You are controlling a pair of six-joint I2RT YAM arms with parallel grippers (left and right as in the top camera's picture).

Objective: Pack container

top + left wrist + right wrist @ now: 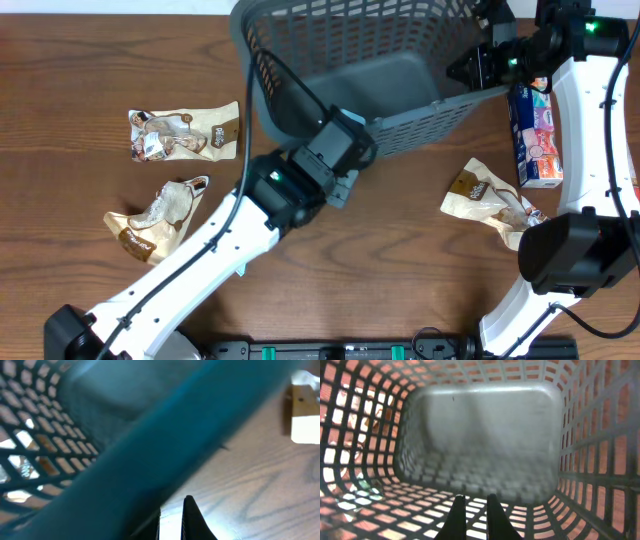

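The dark grey-blue lattice container (390,80) stands tipped up at the back middle of the table, its opening turned toward the camera. My left gripper (355,150) is against its near rim. In the left wrist view the thick rim (150,445) runs across the frame, and the fingers (172,520) are nearly closed with only table between them. My right gripper (475,68) is at the container's right end. In the right wrist view its fingers (472,515) are close together inside the empty container (480,425), over a lattice wall.
Two tan snack packets (185,132) (155,215) lie at the left. A third (490,200) lies at the right and also shows in the left wrist view (302,415). A colourful carton (535,140) stands by the right arm.
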